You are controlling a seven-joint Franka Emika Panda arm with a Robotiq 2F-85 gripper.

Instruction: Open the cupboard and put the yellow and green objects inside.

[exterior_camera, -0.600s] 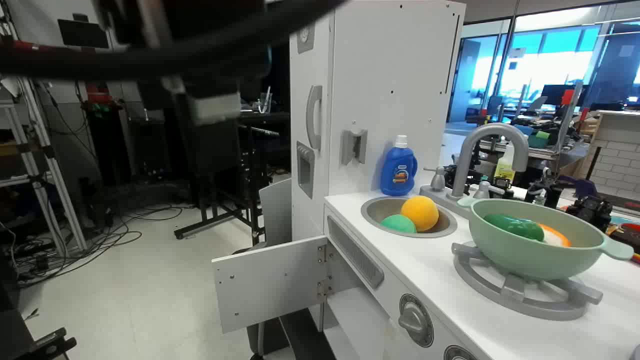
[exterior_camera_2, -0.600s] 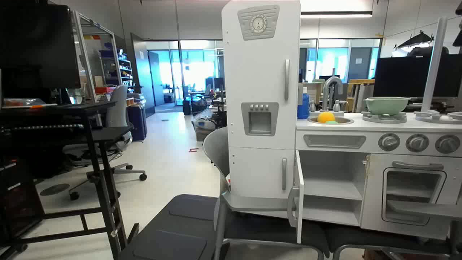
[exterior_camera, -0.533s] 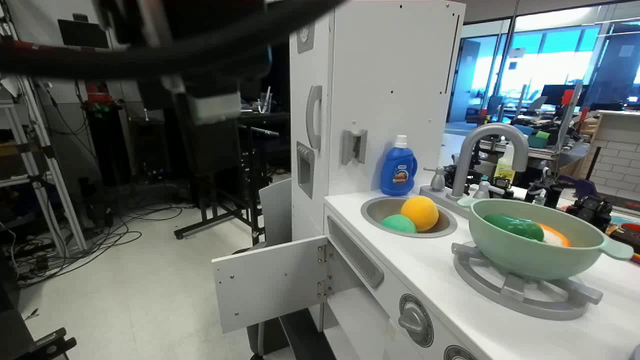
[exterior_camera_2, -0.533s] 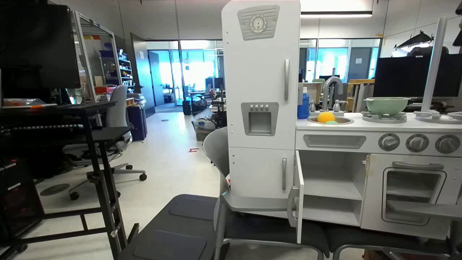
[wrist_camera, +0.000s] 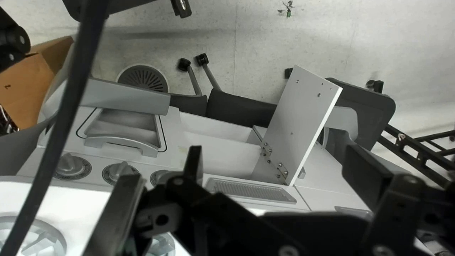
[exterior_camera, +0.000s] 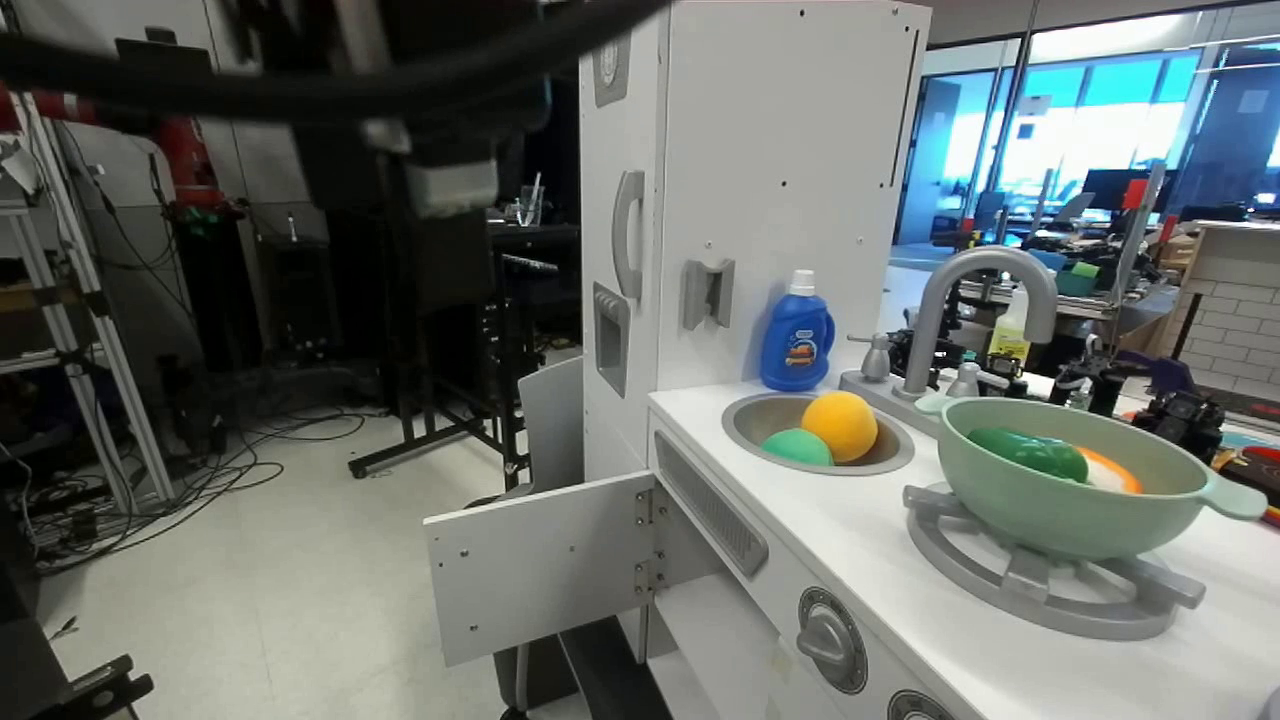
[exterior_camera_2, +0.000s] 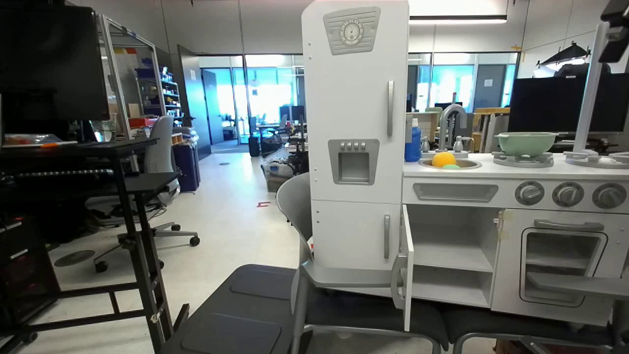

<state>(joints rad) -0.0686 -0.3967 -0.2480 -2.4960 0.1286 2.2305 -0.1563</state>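
A yellow-orange ball (exterior_camera: 839,427) and a green ball (exterior_camera: 797,447) lie together in the round sink (exterior_camera: 740,415). In an exterior view, the yellow ball (exterior_camera_2: 443,159) hides part of the green ball (exterior_camera_2: 450,166). The cupboard (exterior_camera_2: 449,246) below the sink stands open, with its door (exterior_camera_2: 407,270) swung outward. Its two shelf levels hold nothing visible. In the wrist view, my gripper (wrist_camera: 275,160) is open and empty, with its fingers wide apart. It hangs above the counter front, with the open door (wrist_camera: 302,117) and cupboard interior (wrist_camera: 220,153) beyond. Both balls are out of the wrist view.
A light green pan (exterior_camera: 1050,525) with a green toy pepper (exterior_camera: 1030,455) sits on a burner beside the sink. A grey faucet (exterior_camera: 935,300) and a blue bottle (exterior_camera: 797,335) stand behind the sink. The tall white fridge (exterior_camera_2: 354,108) rises beside the counter. Chairs surround the kitchen's base.
The arm and its cable have shifted slightly in an exterior view. A dark part of the arm shows more at the upper right edge elsewhere. Balls and door have not moved.
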